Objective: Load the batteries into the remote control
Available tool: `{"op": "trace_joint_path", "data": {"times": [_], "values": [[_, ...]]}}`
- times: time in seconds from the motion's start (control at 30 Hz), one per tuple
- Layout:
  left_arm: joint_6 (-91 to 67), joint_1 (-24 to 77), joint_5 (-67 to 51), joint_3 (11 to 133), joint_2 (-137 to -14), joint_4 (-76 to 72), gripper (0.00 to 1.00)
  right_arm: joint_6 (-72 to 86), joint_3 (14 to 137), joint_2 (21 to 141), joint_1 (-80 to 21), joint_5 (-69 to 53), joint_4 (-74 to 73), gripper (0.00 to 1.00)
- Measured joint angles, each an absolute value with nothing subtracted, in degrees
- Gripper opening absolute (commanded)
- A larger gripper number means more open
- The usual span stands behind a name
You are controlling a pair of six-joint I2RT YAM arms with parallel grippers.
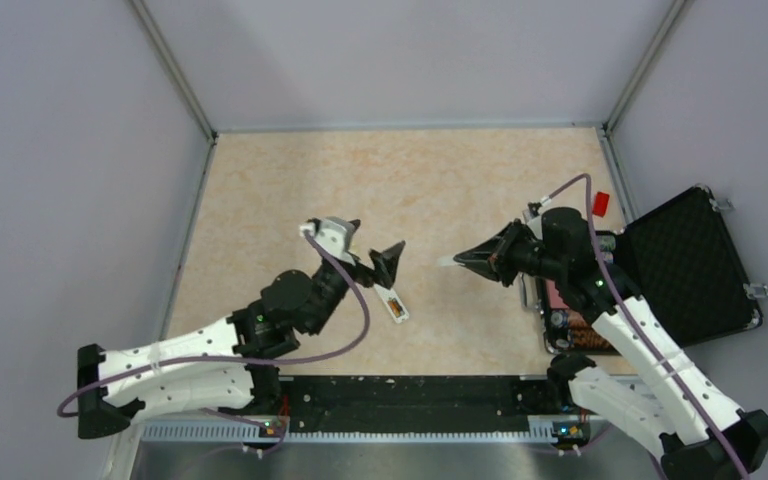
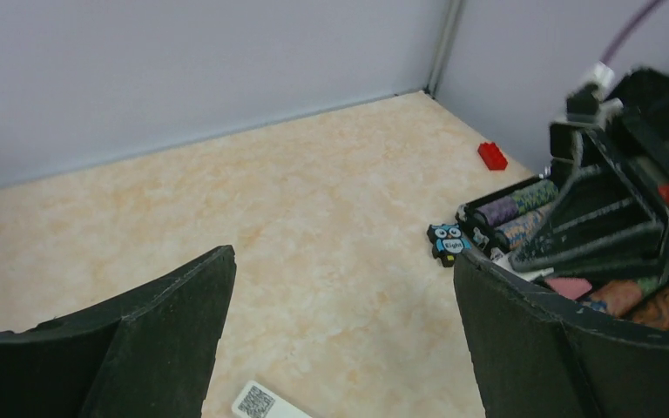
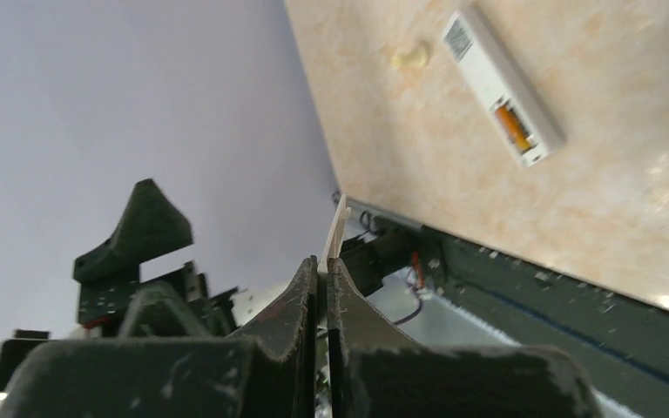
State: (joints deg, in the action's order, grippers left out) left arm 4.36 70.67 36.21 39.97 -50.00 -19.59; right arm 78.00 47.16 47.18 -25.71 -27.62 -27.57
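Table [image 1: 410,180]: a flat, beige, marbled surface is carrying the remote control [image 1: 393,303], which is lying on it near the front edge.
Black case [image 1: 690,265]: a hard rectangular shell with a dimpled foam lining is lying open well to the right of the remote control.
Left gripper [image 2: 341,259]: it is hanging high above the table with its dark, matte, wedge-shaped fingers spread wide and grasping nothing; the labelled end of the remote control is peeking in between them at the bottom of the wrist view.
Right gripper [image 3: 322,266]: it is hovering to the right of the remote control, apart from it, with its scuffed black fingers clenched on a thin plate [image 3: 340,228].
Remote control: a slim white plastic bar is lying back-up, showing an open recess at one end.
Thin plate: a flat, pale sliver is sticking out past the fingertips.
Battery [image 3: 512,124]: a small copper-orange cylinder is sitting inside the remote control's recess.
Cream lump [image 3: 411,57]: a tiny irregular blob is resting just beside the remote control's labelled end.
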Motion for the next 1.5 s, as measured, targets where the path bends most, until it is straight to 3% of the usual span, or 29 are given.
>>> {"op": "trace_joint_path", "data": {"times": [0.13, 0.3, 0.6, 0.97, 1.5], "values": [[-15.8, 61.8, 34.3, 41.2, -44.7, -6.3, 0.96, 73.1, 44.6, 47.4, -29.8, -19.5, -27.0, 0.00], [-33.6, 46.0, 24.9, 42.1, -47.1, 8.6, 0.91, 70.9, 40.0, 49.3, -42.8, -9.9, -23.1, 0.00], [-44.0, 36.8, 13.6, 42.3, -55.7, 20.3, 0.89, 66.5, 41.5, 71.7, -63.4, 3.2, -16.4, 0.00], [-48.1, 33.7, 6.3, 38.5, -55.9, 18.2, 0.88, 62.8, 45.9, 83.9, -64.6, 6.5, -11.5, 0.00], [-50.3, 33.0, 1.6, 37.3, -60.1, 14.9, 0.86, 63.6, 45.2, 82.2, -62.9, 12.5, -14.8, 0.00]]}}
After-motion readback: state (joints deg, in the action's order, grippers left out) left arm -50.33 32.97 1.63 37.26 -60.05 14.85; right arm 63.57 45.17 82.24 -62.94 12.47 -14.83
